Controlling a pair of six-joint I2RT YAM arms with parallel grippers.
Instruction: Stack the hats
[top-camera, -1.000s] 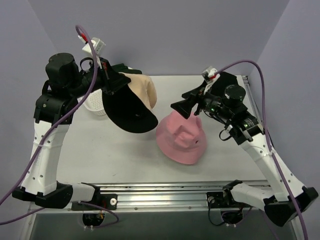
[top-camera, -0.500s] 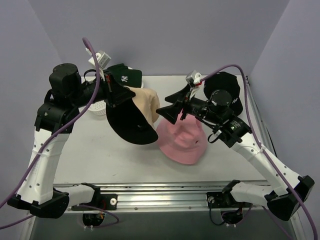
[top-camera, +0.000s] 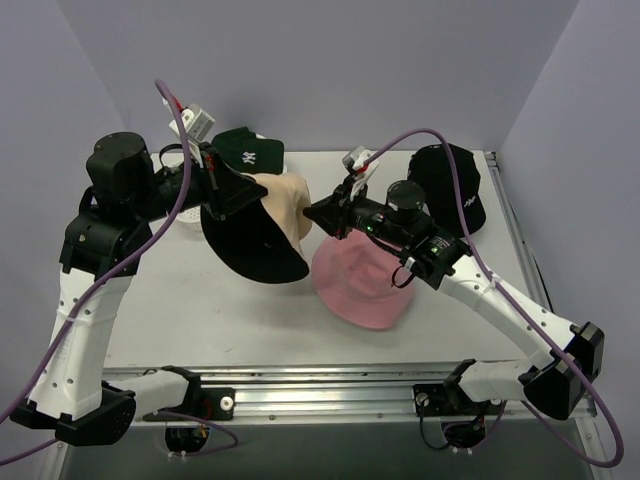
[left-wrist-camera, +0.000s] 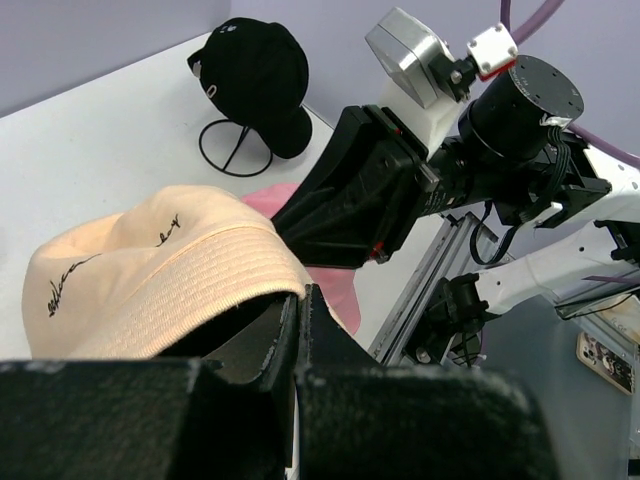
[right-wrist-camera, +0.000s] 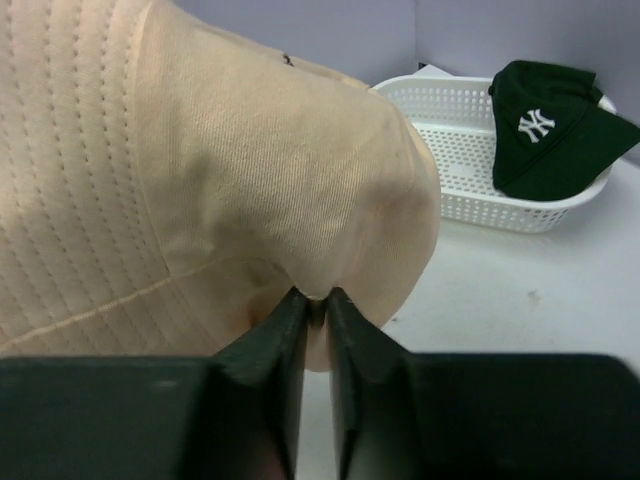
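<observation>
Tan bucket hat (right-wrist-camera: 250, 170) in right hand (right-wrist-camera: 316, 300)

White table (top-camera: 180, 300), pink bucket hat (top-camera: 360, 290), mesh basket (right-wrist-camera: 500, 205), seemingly a wire stand (left-wrist-camera: 238, 140)

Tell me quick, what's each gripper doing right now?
Left gripper: closed on the brim of the tan bucket hat.
Right gripper: closed, pinching a fold of the same hat.

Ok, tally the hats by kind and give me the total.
Bucket hats: 2 (tan bucket hat, pink bucket hat)
Baseball caps: 2 (dark green cap, black cap)
Total: 4 hats
</observation>
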